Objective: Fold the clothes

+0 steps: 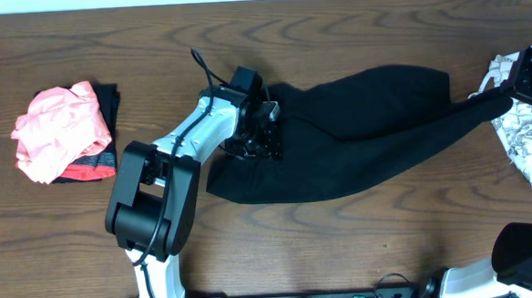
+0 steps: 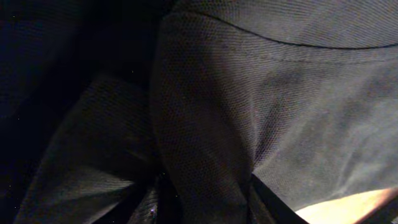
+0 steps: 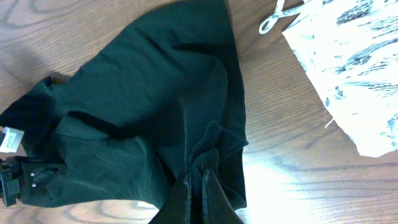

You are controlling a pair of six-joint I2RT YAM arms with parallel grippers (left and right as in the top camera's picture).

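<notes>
Tension across the table [image 1: 344, 254]: black garment [image 1: 375, 134] lies stretched mid-table, right gripper [image 3: 200, 180] clamped on its hem; left gripper [image 1: 263, 131] sits buried in fabric, fingers' state unclear. Pulling evenly and low should flatten wrinkles before folding.

On the left arm [image 1: 188, 135] we saw white links, bulky black joints, a black left gripper [image 1: 261, 142] and a looping black cable [image 1: 203, 68].

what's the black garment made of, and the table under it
Black garment: probably a matte synthetic mesh knit; the left wrist view shows a fine dotted weave and a seam. Table: wood or wood-look laminate, unclear which; brown grain lines, slight sheen where light glares in the right wrist view.
</notes>
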